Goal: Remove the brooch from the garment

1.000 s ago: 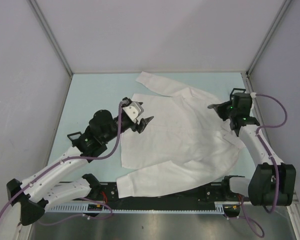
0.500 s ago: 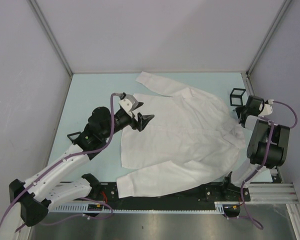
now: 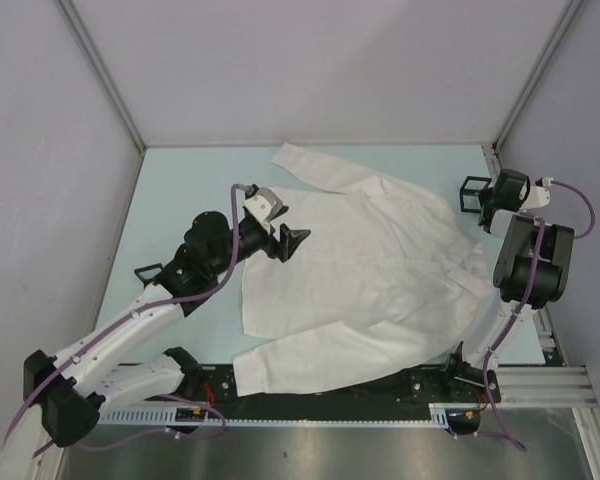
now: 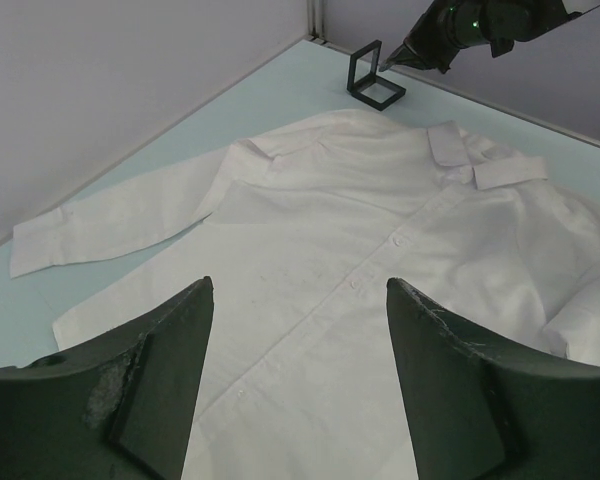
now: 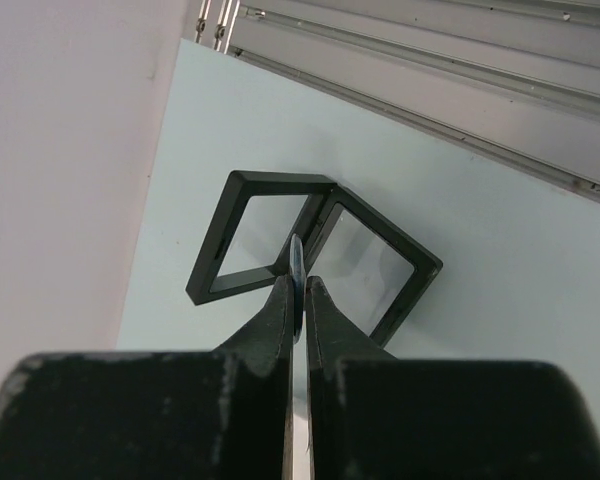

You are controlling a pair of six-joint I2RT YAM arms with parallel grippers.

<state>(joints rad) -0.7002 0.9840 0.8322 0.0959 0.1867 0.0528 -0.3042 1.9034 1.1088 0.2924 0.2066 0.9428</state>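
The garment (image 3: 370, 270), a large white collared shirt, lies spread on the table and fills the left wrist view (image 4: 380, 240). My left gripper (image 3: 292, 243) is open and empty above the shirt's left side, its jaws wide apart (image 4: 300, 300). My right gripper (image 3: 483, 203) is at the far right, off the shirt, shut on the brooch (image 5: 296, 262), a thin dark disc seen edge-on between the fingertips. It holds the brooch just above an open black hinged display case (image 5: 310, 255), which also shows in the top view (image 3: 473, 193) and the left wrist view (image 4: 372, 80).
Grey walls close in the table on three sides. The right wall and a metal rail (image 5: 430, 60) run close behind the black case. The teal table surface (image 3: 180, 190) shows left of the shirt.
My right gripper has swung off the shirt's collar area to the far right, over the black case. My left gripper has shifted slightly and stays open over the shirt.
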